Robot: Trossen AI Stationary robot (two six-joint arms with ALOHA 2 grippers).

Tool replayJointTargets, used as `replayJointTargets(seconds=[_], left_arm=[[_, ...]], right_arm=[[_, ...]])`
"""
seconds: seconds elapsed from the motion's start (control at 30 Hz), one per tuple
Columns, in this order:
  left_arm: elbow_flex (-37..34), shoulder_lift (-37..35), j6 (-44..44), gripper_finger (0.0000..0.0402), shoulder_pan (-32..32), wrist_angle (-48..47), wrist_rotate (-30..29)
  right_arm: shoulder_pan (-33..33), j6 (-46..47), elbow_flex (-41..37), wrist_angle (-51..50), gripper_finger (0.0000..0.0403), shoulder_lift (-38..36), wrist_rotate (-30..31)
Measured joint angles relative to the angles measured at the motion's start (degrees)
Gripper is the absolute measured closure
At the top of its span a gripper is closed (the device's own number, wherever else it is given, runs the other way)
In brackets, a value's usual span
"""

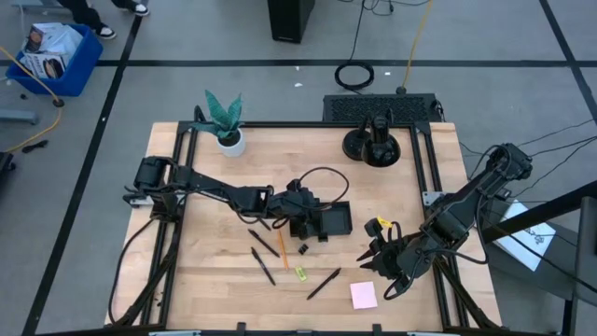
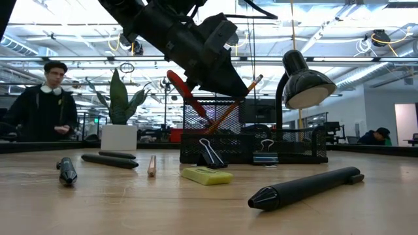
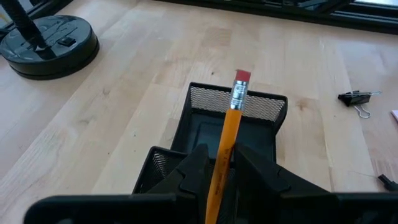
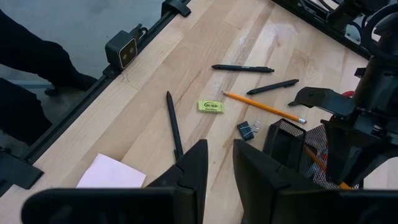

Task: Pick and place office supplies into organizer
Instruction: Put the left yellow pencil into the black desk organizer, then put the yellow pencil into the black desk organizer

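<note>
Plant [image 1: 224, 117], stand [image 1: 373, 145] behind organizer [image 1: 333, 220]

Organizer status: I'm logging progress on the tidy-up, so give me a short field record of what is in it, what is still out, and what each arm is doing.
organizer: black mesh tray at table centre
inside it: red-handled scissors, upright
left tool: over the organizer, an orange pencil between its fingers, eraser end forward
right tool: empty, above the table near the pink sticky-note pad
still on table: pens, another pencil, binder clip, yellow-green piece
</note>
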Motion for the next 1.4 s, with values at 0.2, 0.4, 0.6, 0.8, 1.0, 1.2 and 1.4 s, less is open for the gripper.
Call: replayJointTargets(seconds=[0.2,0.4,0.6,0.8,1.0,1.2,1.4], left_arm=[[0.0,-0.1,0.9,0.0320,0.0,1.6,0.0],[-0.1,-1.6,1.0,0.0320,0.0,-0.3,-2.2],[0.0,-4.1,2.9,0.0320,0.0,0.7,-3.5],[0.0,-8.0,4.4,0.0320,-0.1,0.4,-3.7],[0.1,-12.3,6.7,0.0320,-1.6,0.7,-4.6],[0.1,-17.0,8.4,0.0320,-4.8,-0.9,-5.2],[0.1,-20.0,8.5,0.0320,-10.2,-1.1,-6.1]], right_arm=[[0.0,0.0,0.0,0.0,0.0332,0.0,-0.1],[0.0,0.2,0.0,0.0,0.0332,0.0,-2.9],[0.0,0.4,0.0,0.0,0.0332,0.0,-2.9],[0.0,0.5,0.0,0.0,0.0332,0.0,-2.9],[0.0,0.5,0.0,0.0,0.0332,0.0,-2.9],[0.0,0.5,0.0,0.0,0.0332,0.0,-2.9],[0.0,0.4,0.0,0.0,0.0332,0.0,-2.9]])
